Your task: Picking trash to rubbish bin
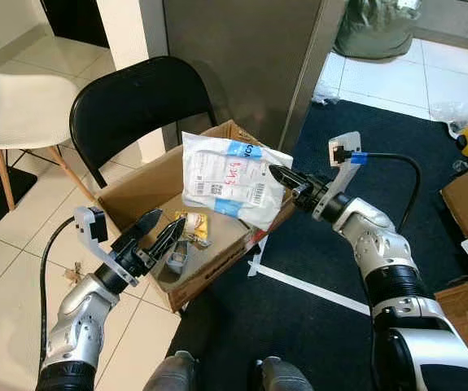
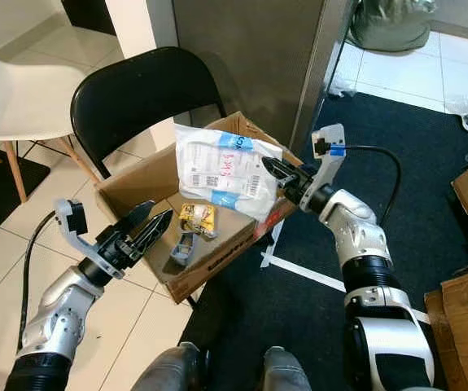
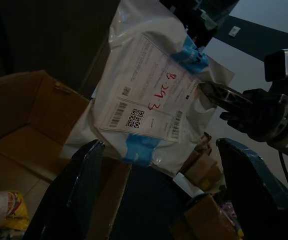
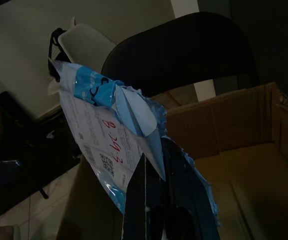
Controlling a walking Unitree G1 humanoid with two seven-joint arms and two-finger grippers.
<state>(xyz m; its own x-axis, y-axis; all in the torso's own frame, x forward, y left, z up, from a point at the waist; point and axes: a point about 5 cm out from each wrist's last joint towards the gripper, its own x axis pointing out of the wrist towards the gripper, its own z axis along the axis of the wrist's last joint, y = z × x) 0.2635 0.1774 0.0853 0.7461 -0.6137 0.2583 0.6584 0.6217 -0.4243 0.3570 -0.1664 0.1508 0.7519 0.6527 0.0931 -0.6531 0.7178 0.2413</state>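
One piece of trash, a white mailer bag (image 1: pixel 232 181), hangs over the open cardboard box (image 1: pixel 136 191), pinched at its 3 o'clock edge by the right gripper (image 1: pixel 281 177), whose fingers are closed on it. At least two scraps already lie inside: a yellow wrapper (image 1: pixel 195 225) and a grey piece (image 2: pixel 183 247). What is left, I judge, is releasing the bag. The left gripper (image 1: pixel 157 235) hovers at the box's 7 o'clock corner, fingers wide open, holding nothing. The bag's shipping label carries barcodes, a QR code and red handwriting reading roughly "B 293".
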